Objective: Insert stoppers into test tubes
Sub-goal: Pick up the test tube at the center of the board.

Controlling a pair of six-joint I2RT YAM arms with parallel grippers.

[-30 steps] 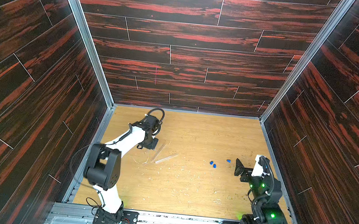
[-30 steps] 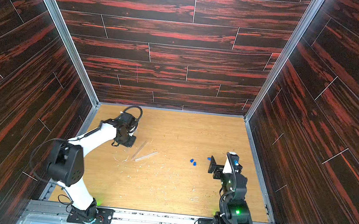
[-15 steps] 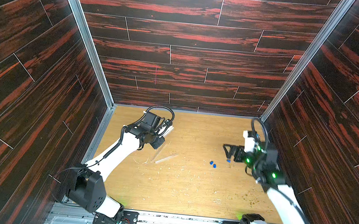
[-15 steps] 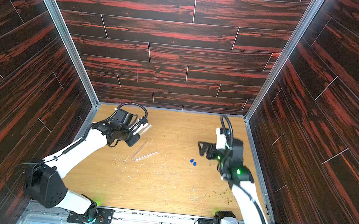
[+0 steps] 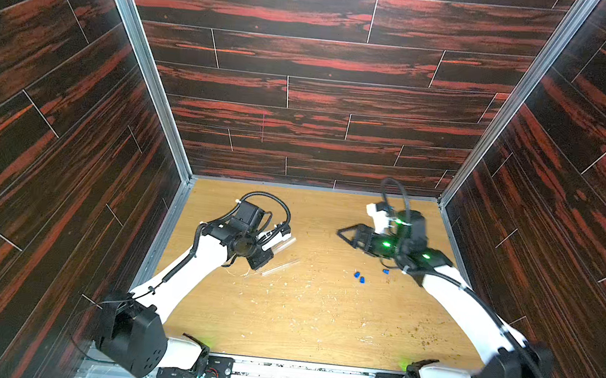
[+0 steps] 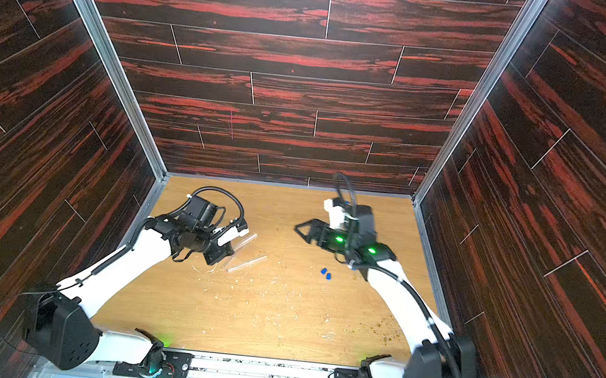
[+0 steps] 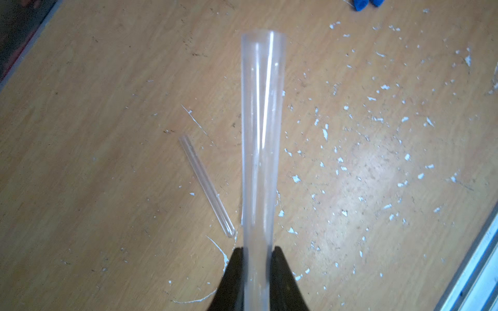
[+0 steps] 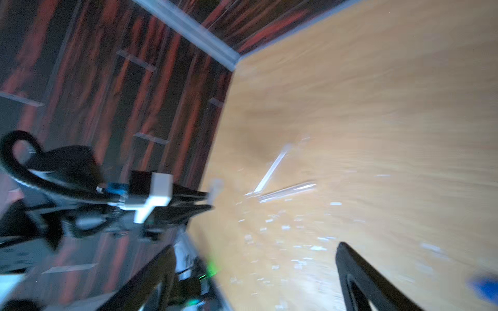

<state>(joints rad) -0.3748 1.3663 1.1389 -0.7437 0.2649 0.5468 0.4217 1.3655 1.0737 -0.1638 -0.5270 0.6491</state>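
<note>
pale wooden tabletop (image 5: 297,335), boxed in by dark walls (image 5: 307,56) streaked with red, with grey metal posts (image 5: 142,62) at the back corners. white flakes (image 5: 300,304) lie scattered across the middle, a thin white curl (image 7: 222,253) among them. brown crumbs (image 5: 427,339) dot the right side. a metal rail (image 5: 305,374) runs along the near edge.

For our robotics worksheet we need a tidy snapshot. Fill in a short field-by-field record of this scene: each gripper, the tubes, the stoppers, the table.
left gripper: shut on a clear test tube, held off the table
right gripper: open, empty, above the table near the stoppers
loose tubes: two lying on the table
stoppers: three, blue, loose on the table, none inserted
table: wooden, littered with pale specks
</note>
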